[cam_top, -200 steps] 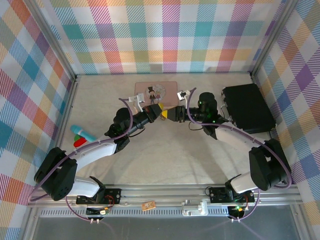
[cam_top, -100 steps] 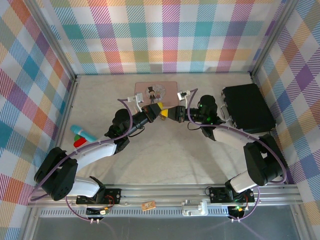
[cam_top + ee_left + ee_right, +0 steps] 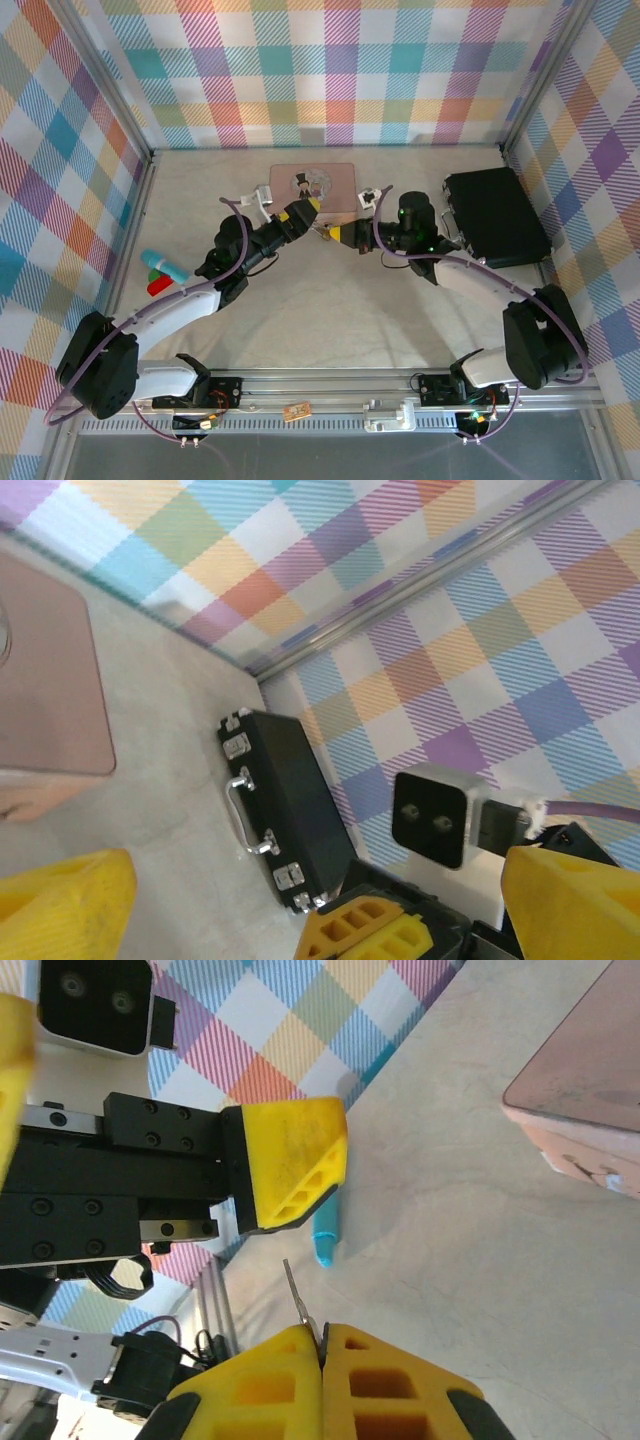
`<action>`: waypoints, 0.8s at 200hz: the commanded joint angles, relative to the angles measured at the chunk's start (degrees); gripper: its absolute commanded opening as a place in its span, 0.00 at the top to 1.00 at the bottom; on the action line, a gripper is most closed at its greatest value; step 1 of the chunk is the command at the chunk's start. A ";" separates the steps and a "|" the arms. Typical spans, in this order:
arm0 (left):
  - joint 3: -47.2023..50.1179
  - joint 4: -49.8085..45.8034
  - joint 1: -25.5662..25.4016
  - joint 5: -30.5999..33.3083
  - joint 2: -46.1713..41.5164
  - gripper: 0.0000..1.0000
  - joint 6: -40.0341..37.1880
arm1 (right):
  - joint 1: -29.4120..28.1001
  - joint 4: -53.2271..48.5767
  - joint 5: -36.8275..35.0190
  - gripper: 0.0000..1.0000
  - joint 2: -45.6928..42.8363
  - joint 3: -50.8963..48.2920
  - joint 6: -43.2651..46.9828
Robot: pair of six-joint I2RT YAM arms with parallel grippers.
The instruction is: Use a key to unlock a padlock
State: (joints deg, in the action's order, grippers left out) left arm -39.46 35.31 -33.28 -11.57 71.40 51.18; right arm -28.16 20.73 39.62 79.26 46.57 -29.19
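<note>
No readable text, label, brand, number or sign on any surface.

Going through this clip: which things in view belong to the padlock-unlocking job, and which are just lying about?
Job in hand:
- key, pinched in the shut right gripper
- left gripper, open, facing the key

Lying about:
- pink tin behind the grippers
- black case by the right wall
- blue stick by the left wall

**My three cameras**

One looks down from behind my bases over the whole table (image 3: 330, 300). Two ride close behind my left fingers (image 3: 60, 905), facing right, and right fingers (image 3: 260, 1370), facing left. All share the pink rectangular tin (image 3: 340, 180).
</note>
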 commanded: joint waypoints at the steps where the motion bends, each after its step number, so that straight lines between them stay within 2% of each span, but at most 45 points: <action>1: -2.10 -3.58 0.23 -2.66 0.35 0.09 3.88 | -0.04 -3.87 -3.44 1.00 -2.37 0.95 6.49; 14: -2.18 -2.15 0.23 -3.89 1.64 0.11 6.26 | -0.18 -3.59 -4.59 1.00 -2.92 0.56 7.38; 46: -1.95 6.26 -0.41 -5.60 5.07 0.25 10.29 | -0.41 -1.14 -5.54 1.00 -2.93 0.15 6.05; 56: -2.38 7.03 -0.73 -5.83 5.98 0.26 10.13 | -0.42 -0.48 -5.33 1.00 -2.29 0.44 4.24; 74: -3.00 8.71 -1.26 -6.48 7.62 0.36 9.48 | -0.41 0.27 -3.99 1.00 -0.74 1.63 -0.69; 108: -3.06 13.17 -1.33 -6.82 9.79 0.40 9.37 | -0.40 5.55 -1.06 1.00 1.14 1.34 -9.66; 160: -3.83 16.28 -1.88 -8.07 11.66 0.66 9.82 | -0.41 8.71 -1.21 1.00 2.45 1.25 -15.35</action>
State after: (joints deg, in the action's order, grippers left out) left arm -41.21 47.00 -34.65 -17.82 82.59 60.88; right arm -28.18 24.95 36.88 80.93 46.57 -40.12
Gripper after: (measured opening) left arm 0.374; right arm 0.055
